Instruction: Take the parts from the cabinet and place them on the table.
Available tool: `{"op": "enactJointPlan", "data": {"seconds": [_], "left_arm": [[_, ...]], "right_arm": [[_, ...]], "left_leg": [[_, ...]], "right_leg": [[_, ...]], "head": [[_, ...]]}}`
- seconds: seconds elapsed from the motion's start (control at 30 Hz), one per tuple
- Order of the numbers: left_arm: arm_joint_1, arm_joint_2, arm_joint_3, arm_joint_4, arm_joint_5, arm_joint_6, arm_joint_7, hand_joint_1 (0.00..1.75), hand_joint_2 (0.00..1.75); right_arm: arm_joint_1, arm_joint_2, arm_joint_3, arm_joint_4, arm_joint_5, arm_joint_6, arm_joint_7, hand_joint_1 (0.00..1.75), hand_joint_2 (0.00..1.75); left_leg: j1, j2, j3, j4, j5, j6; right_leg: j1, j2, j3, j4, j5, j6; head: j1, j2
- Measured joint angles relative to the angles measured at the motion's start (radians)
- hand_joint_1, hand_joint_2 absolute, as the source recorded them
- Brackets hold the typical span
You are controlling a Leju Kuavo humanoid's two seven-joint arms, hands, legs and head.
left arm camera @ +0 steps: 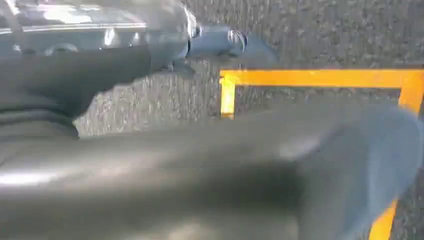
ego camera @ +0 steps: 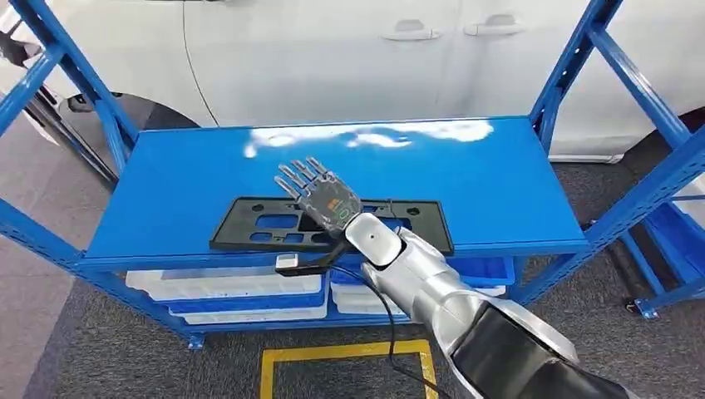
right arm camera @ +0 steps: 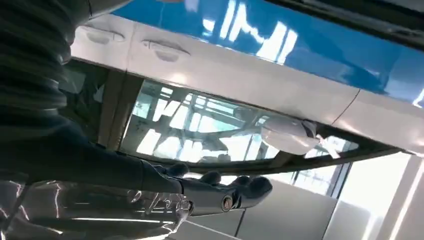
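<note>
Head view: right hand [ego camera: 326, 199] hovers flat, fingers spread, empty, over black part [ego camera: 249, 229] on blue shelf [ego camera: 515, 183].

A flat, black plastic rectangular panel with several rectangular cut-outs [ego camera: 266, 226] lies face-flat on the glossy blue metal top shelf of the blue steel rack [ego camera: 208, 174]. It sits lengthwise along the shelf's front edge, roughly central, its long side nearly parallel to that edge and tilted only slightly. Part of its middle is hidden, while its left end and right corner are plainly visible.
</note>
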Motion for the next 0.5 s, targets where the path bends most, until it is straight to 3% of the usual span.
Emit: {"op": "enactJointPlan", "data": {"seconds": [0.07, 0.1, 0.13, 0.2, 0.23, 0.27, 0.33, 0.37, 0.43, 0.5], "left_arm": [[0.002, 0.0, 0.0, 0.0, -0.002, 0.0, 0.0, 0.0, 0.0], [0.003, 0.0, 0.0, 0.0, -0.002, 0.0, 0.0, 0.0, 0.0], [0.002, 0.0, 0.0, 0.0, -0.002, 0.0, 0.0, 0.0, 0.0], [-0.001, 0.002, 0.0, 0.0, -0.003, -0.002, 0.0, 0.0, 0.0], [-0.003, 0.002, 0.0, 0.0, -0.005, -0.002, 0.0, 0.0, 0.0], [-0.005, 0.002, 0.0, 0.0, -0.005, -0.002, 0.0, 0.0, 0.0], [-0.003, 0.001, 0.0, 0.0, -0.006, 0.002, 0.002, 0.0, 0.0], [0.0, 0.001, 0.0, 0.0, -0.006, 0.003, 0.002, 0.0, 0.0], [0.0, -0.003, 0.0, 0.0, -0.006, 0.006, 0.003, 0.0, 0.0], [-0.003, -0.003, 0.0, 0.0, -0.005, 0.01, 0.003, 0.0, 0.0]], "right_arm": [[0.005, -0.004, 0.0, 0.001, 0.001, 0.007, 0.002, 0.0, 1.75], [0.006, -0.006, 0.0, 0.001, 0.003, 0.009, 0.002, 0.0, 1.75], [0.005, -0.007, 0.0, 0.001, 0.003, 0.008, 0.003, 0.0, 1.75], [0.002, -0.008, 0.001, -0.001, 0.002, -0.009, 0.018, 0.0, 1.75], [0.004, -0.01, 0.0, -0.005, -0.003, -0.033, 0.03, 0.0, 1.75], [0.004, -0.015, -0.002, -0.016, -0.009, -0.084, 0.052, 0.0, 1.75], [0.03, -0.033, -0.018, -0.093, -0.021, -0.124, 0.063, 0.0, 1.75], [0.05, -0.044, -0.037, -0.15, -0.042, -0.13, 0.037, 0.0, 1.75], [0.108, -0.052, -0.122, -0.284, -0.121, -0.135, -0.089, 0.0, 1.75], [0.147, -0.05, -0.221, -0.366, -0.221, -0.139, -0.218, 0.0, 1.75]], "left_leg": [[0.001, 0.0, -0.063, 0.12, -0.035, -0.005], [0.001, 0.0, -0.065, 0.119, -0.02, -0.005], [0.001, 0.0, -0.043, 0.067, 0.02, -0.004], [0.001, 0.001, 0.043, -0.111, 0.113, 0.003], [0.0, 0.001, 0.071, -0.171, 0.115, 0.009], [-0.007, 0.0, 0.078, -0.186, 0.111, 0.016], [-0.009, -0.002, 0.074, -0.18, 0.111, 0.024], [-0.009, -0.002, 0.074, -0.181, 0.112, 0.029], [0.0, -0.001, 0.079, -0.193, 0.119, 0.041], [-0.001, -0.001, 0.078, -0.192, 0.119, 0.05]], "right_leg": [[0.002, 0.0, -0.001, 0.001, -0.001, -0.001], [0.002, 0.0, 0.0, 0.001, -0.001, -0.001], [0.002, 0.001, 0.001, 0.003, -0.003, -0.001], [0.002, 0.003, 0.005, 0.007, -0.008, 0.004], [0.002, 0.003, 0.005, 0.009, -0.011, 0.009], [0.009, 0.004, -0.001, 0.016, -0.012, 0.015], [0.007, 0.003, -0.001, 0.01, -0.009, 0.024], [0.006, 0.003, 0.001, 0.008, -0.008, 0.029], [0.005, 0.003, -0.007, 0.029, -0.031, 0.041], [0.002, 0.003, -0.061, 0.146, -0.1, 0.045]], "head": [[0.0, 0.0], [0.0, 0.0], [0.0, 0.0], [0.0, 0.0], [0.0, 0.0], [0.0, 0.0], [0.0, 0.0], [0.0, 0.0], [0.0, 0.0], [0.0, 0.0]]}}
